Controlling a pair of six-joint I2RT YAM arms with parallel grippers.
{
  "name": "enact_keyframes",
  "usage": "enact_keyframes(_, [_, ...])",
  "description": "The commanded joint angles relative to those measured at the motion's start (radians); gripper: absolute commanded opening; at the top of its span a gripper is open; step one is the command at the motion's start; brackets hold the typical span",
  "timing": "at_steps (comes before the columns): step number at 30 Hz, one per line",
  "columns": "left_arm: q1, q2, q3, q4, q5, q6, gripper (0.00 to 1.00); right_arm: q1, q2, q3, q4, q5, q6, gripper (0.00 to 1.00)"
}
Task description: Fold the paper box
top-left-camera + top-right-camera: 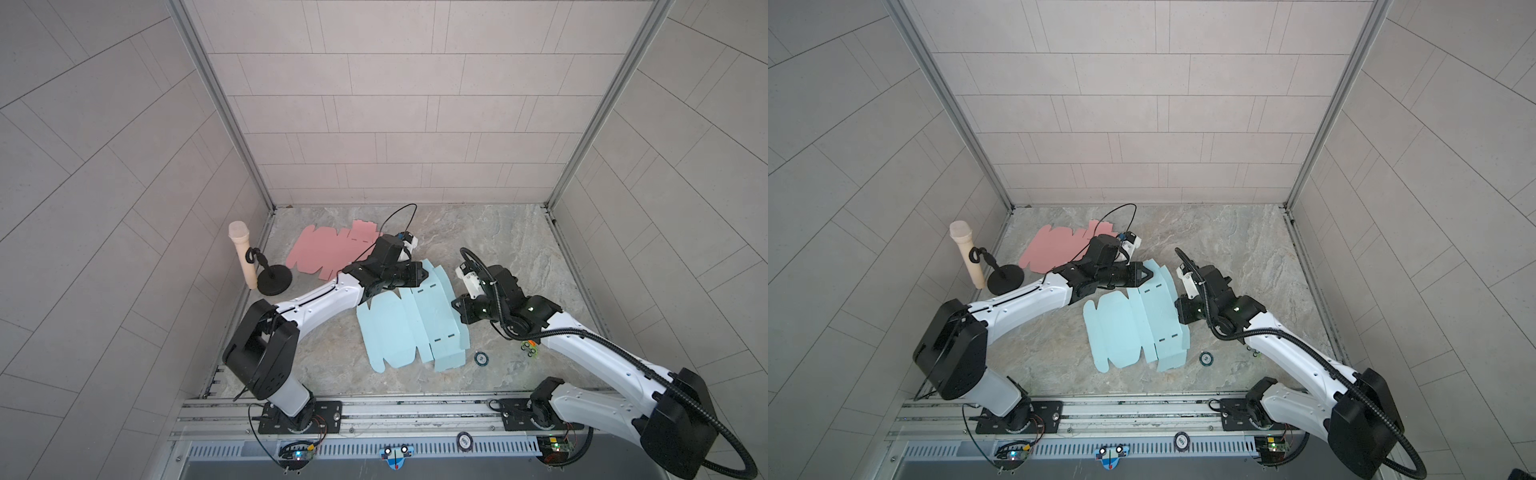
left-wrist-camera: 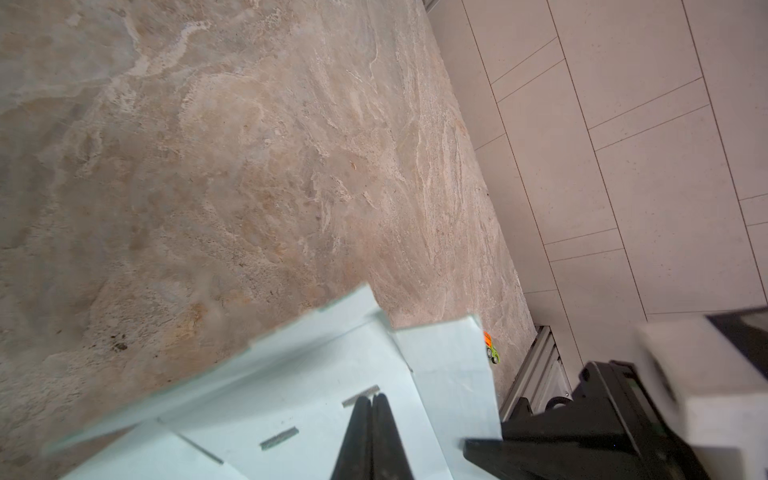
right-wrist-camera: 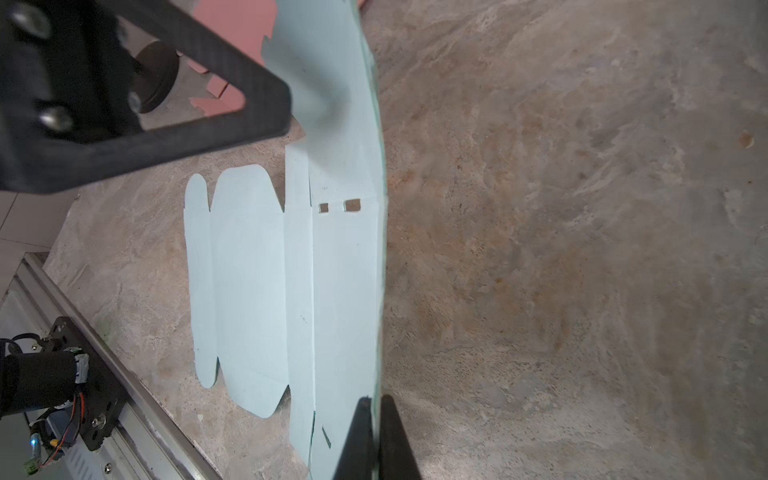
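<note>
Paper box (image 1: pixel 390 332), one, pink sheet (image 1: pixel 328 249), perhaps one

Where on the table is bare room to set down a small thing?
Widest bare patch: back right of the table, between back wall and right arm. A smaller one: front left, between blue sheet and left arm. Crowded: the middle, and back left by pink sheet and mic stand.

Paper box (image 1: pixel 390 328) right of microphone (image 1: pixel 243 257)
</note>
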Motion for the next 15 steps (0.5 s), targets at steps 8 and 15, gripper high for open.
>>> enact_keyframes(8, [0.011, 0.036, 0.075, 0.029, -0.046, -0.057, 0.03, 0.032, -0.003, 0.008, 0.018, -0.015, -0.045, 0.00])
enact_keyframes(15, [0.004, 0.059, 0.106, 0.023, -0.030, -0.054, 0.04, 0.055, 0.000, 0.022, 0.022, -0.006, -0.049, 0.00])
